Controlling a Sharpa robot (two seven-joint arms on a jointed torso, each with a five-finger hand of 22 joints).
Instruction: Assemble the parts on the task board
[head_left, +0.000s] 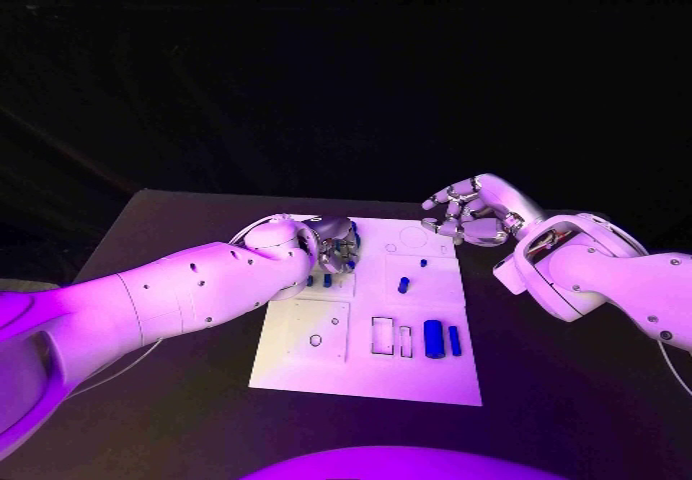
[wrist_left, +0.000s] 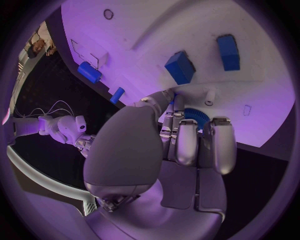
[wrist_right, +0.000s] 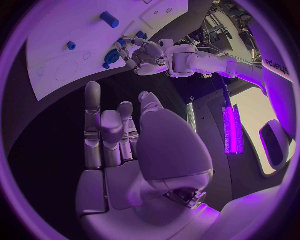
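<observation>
The bench (head_left: 173, 330) is dark and matte, filling the lower two thirds of the head view; behind it, across the upper frame, the room is black with nothing to make out. The board (head_left: 368, 375) lies at the centre of the bench, a white plate with outlined recesses, its long side running away from the robot.

The left arm (head_left: 159, 295) reaches in from the lower left, and its robot hand (head_left: 335, 245) sits over the board's upper left corner. In the left wrist view its fingers (wrist_left: 186, 142) are curled down together over a blue toothed gear (wrist_left: 195, 118) on the board; whether they actually grip it cannot be told. The right arm (head_left: 606, 275) enters from the right edge, and the right robot hand (head_left: 469, 210) hangs just past the board's upper right corner, fingers loosely bent and apart, holding nothing.

Two blue parts (head_left: 443, 338) lie flat side by side in the board's lower right. A smaller blue part (head_left: 404, 285) stands near the middle, with a tiny blue peg (head_left: 424, 263) just above it. Two more small blue pieces (head_left: 319, 281) sit just below the left robot hand.
</observation>
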